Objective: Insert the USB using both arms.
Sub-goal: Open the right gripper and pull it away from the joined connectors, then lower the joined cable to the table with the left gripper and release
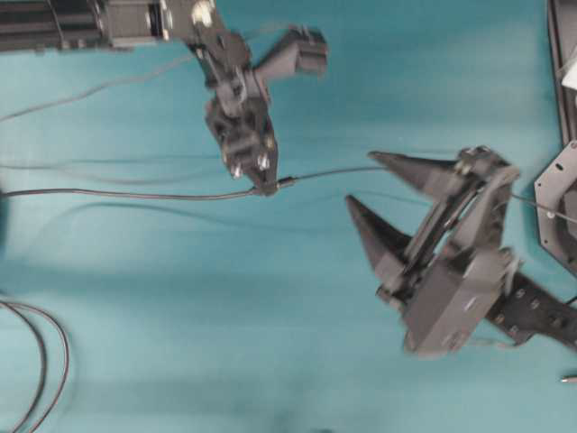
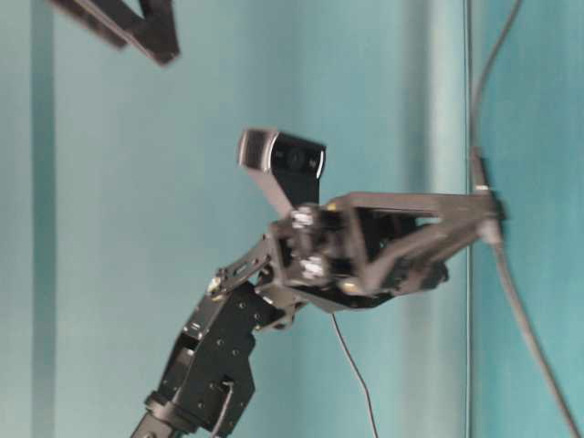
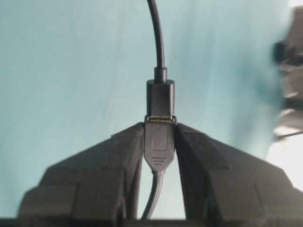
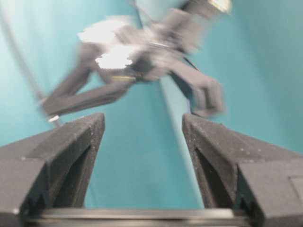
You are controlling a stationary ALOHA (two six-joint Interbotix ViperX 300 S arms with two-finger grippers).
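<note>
The left gripper (image 3: 160,142) is clamped on a dark plug body, its two fingers (image 3: 118,156) squeezing it from either side with the cable trailing out beneath. Right at the finger ends, the USB (image 3: 160,119) shows only as a thin brassy sliver where that plug meets the other connector (image 3: 160,97), the two lined up end to end and touching; whether it sits fully home I cannot tell. From overhead, the joined cable (image 1: 135,194) runs in one thin line across the teal table (image 1: 180,316), pinched at the left gripper's tip. The right gripper (image 1: 361,180) stands off to the side, jaws spread wide, holding nothing, its fingertips just beside the cable.
</note>
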